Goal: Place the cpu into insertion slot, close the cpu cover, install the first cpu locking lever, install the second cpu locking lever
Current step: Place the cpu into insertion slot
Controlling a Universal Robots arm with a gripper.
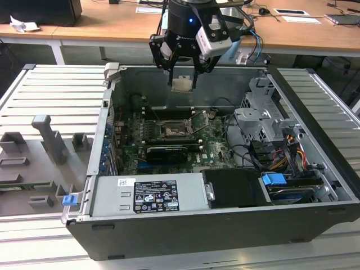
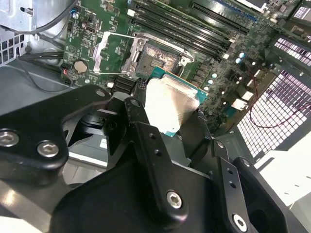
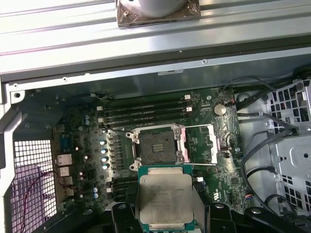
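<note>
The chip [image 1: 183,84] hangs in the air above the board in the open computer case [image 1: 197,230]. The gripper [image 1: 183,77] is clenched on it, with black fingers [image 2: 146,141] pressing on two opposite edges, and the pale metal face shows in both wrist views. Inside the case, the socket [image 3: 155,145] sits on the green board [image 3: 223,160] with its dark middle uncovered, well apart from the chip. The cover [image 3: 201,143] is swung open just beside the socket. A silver box with a label [image 1: 146,194] lies along the near wall of the case. The case rests on a ribbed grey metal table [image 1: 56,90]. On the exterior view's left of the case, grey holders [image 1: 53,140] stand on this table. Behind the case are wooden desks [image 1: 101,25].
</note>
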